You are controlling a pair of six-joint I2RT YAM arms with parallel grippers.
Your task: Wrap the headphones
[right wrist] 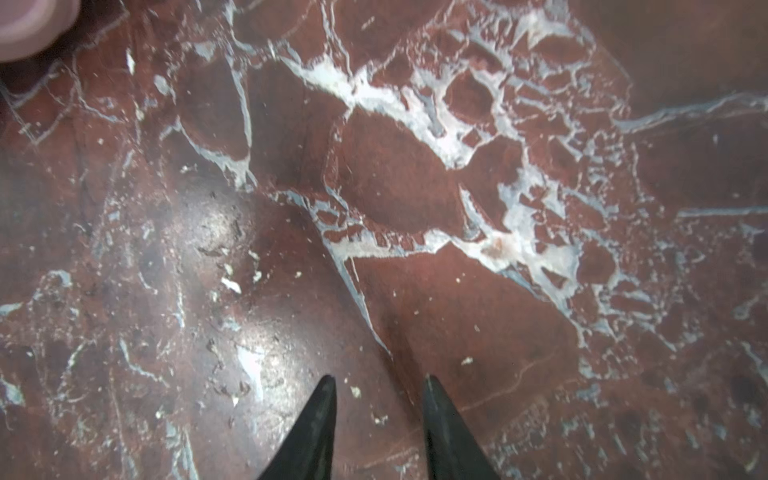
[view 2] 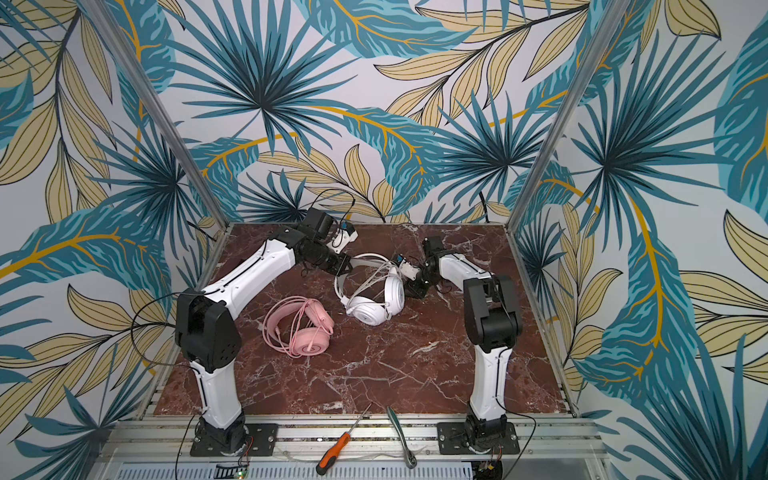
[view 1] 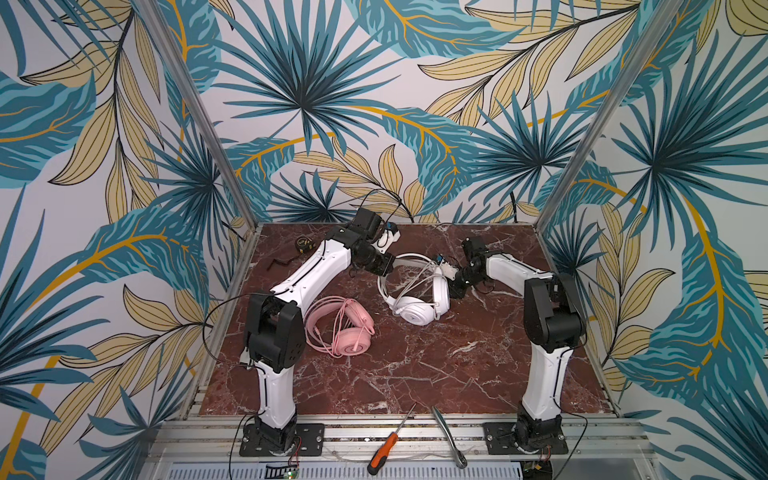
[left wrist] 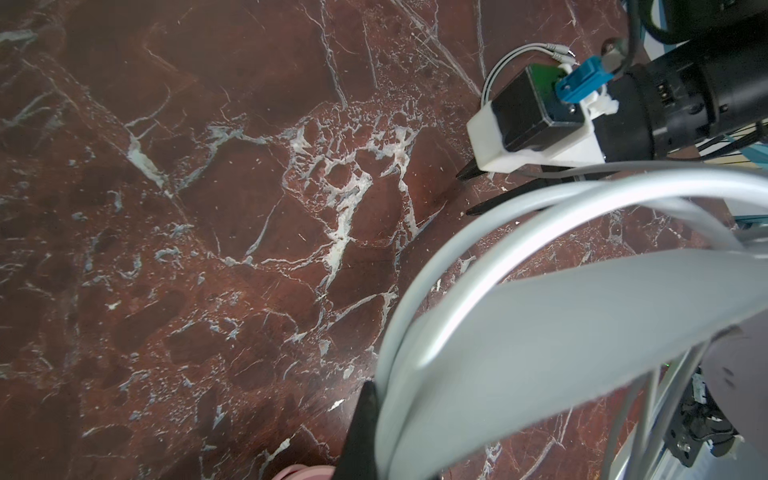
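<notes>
Left gripper (view 1: pixel 385 271) is pinching the white headset's (view 1: pixel 417 309) headband (left wrist: pixel 582 332), jaws pressed together on it. It seems to be propping the arch up while one cup is lying flat on the table (view 1: pixel 415 374) near the middle. Right gripper (right wrist: pixel 378 382) is hanging spread and empty over bare marble, just beside the upright cup. Strands of white cable (view 1: pixel 409 279) are crossing the headband, and the plug end (left wrist: pixel 555 48) is trailing loose on the table by the right wrist. The pink headset (view 1: pixel 353 338) is lying nearer the left arm's base with its cable looped over it, seemingly done.

The step in hand, I judge, is fetching that loose tail for another turn. Doing it well is calling for three things:
- A firm left pinch, so the band is not twisting.
- Right fingers coming down astride the thin cable a little short of the plugs, then closing fully, since it is slim and likely to slip.
- Leading the cable over the band under light tension, so the turns already there are not sliding off.
</notes>
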